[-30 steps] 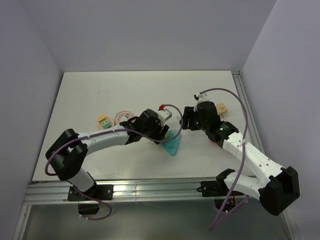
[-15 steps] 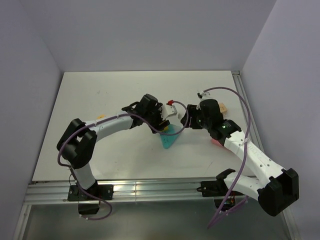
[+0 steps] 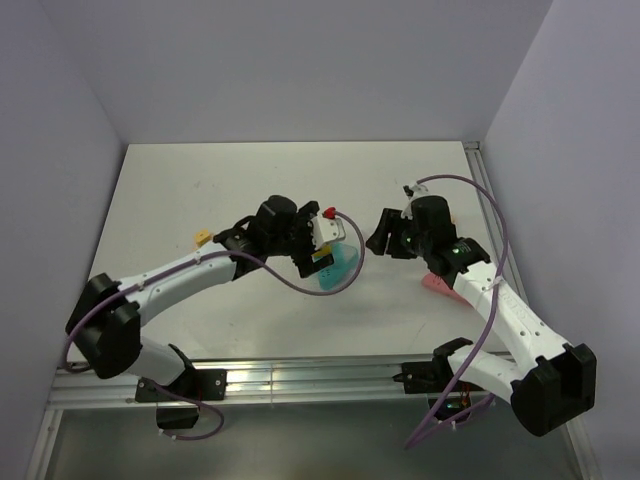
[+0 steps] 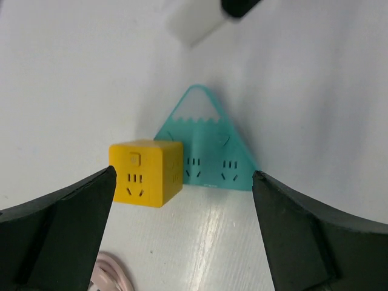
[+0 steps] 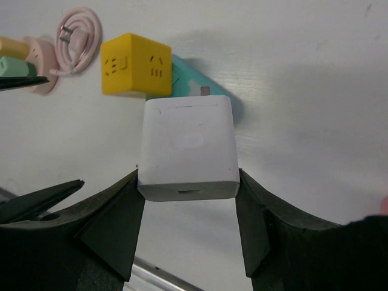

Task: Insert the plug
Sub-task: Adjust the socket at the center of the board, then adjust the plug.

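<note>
While my right gripper (image 5: 188, 176) is clamped on the white plug (image 5: 187, 148), the mint-green block (image 5: 11, 65) lies untouched at the upper left edge of that wrist view — pick-up is done, insertion is ahead. My left gripper (image 4: 183, 176) hangs wide open, empty, over the yellow cube (image 4: 145, 173).

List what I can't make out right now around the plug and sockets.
Teal socket block: right wrist view, mostly behind the white plug.
Pink cable: left wrist view, cut by the bottom edge.
Plug: left wrist view, blurred, cut by the top edge.
</note>
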Robot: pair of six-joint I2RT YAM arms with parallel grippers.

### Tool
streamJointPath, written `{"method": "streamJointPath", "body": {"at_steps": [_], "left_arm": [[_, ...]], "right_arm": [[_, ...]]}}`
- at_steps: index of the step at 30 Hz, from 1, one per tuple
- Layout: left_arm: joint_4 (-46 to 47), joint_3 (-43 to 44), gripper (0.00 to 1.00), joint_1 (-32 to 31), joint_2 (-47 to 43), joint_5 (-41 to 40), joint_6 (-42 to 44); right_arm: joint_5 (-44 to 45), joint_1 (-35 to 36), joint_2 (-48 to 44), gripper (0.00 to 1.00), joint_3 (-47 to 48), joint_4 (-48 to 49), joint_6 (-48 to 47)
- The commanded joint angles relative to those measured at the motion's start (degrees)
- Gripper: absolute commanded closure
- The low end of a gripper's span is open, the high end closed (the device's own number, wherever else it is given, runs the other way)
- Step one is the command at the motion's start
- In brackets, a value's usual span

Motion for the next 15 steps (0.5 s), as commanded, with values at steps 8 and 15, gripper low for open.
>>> {"method": "streamJointPath", "body": {"at_steps": [8, 15], "left_arm": [[17.74, -9.97, 0.0, -7.34, -7.08, -10.18, 3.97], [28.55, -12.52, 0.0, -7.7, -4.88, -13.78, 6.26]], "right_arm": [[-16.86, -0.12, 0.33, 1.0, 6.08, -1.66, 1.61], [-19.41, 1.37, 0.85, 1.0, 8.9, -5.26, 0.65]]}}
